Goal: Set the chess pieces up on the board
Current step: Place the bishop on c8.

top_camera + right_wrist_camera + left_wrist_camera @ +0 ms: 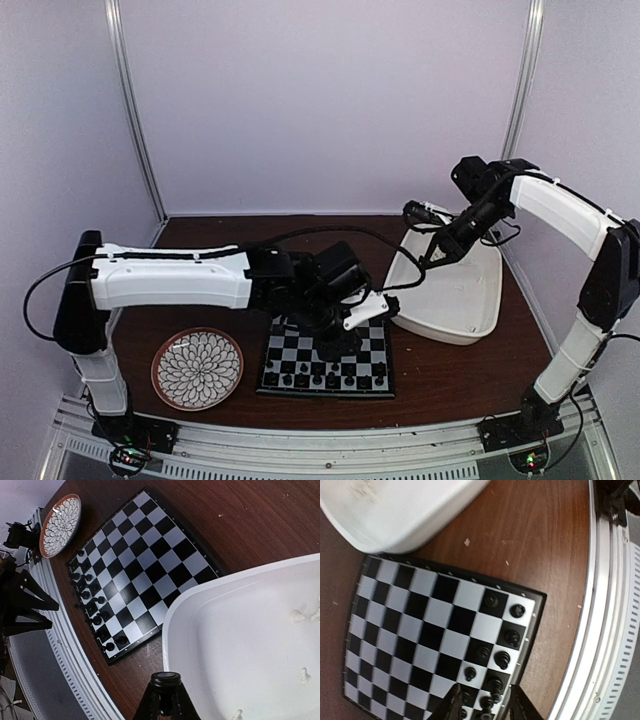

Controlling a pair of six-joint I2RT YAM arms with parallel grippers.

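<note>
Finding: a robotics lab test cell. My left arm (pixel 170 278) and right arm (pixel 560 205) are bolted to a slotted aluminium rail (pixel 330 445) at the near edge of a brown table (pixel 450 370). Plain pale walls (pixel 320 100) on metal poles (pixel 137 110) enclose it. Cables (pixel 27 300) run exposed.
</note>
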